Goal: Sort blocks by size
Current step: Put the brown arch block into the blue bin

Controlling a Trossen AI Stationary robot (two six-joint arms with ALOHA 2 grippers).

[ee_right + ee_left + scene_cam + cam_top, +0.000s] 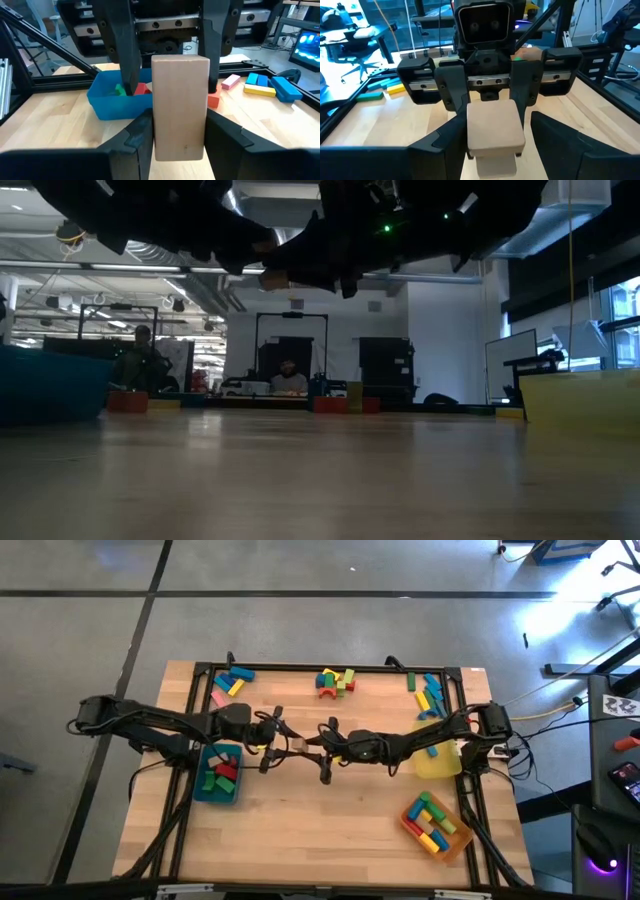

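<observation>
Between both grippers (mid-table, raised), plain wooden block (pixel 180 107).

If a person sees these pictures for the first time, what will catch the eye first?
First, the two arms meeting above the table's middle, with one plain wooden block between the left gripper and the right gripper; both sets of jaws stand around it. Next, the three trays: the teal tray under the left arm with red and green blocks, the yellow tray under the right arm, and the orange tray nearer the front, full of coloured blocks.
</observation>
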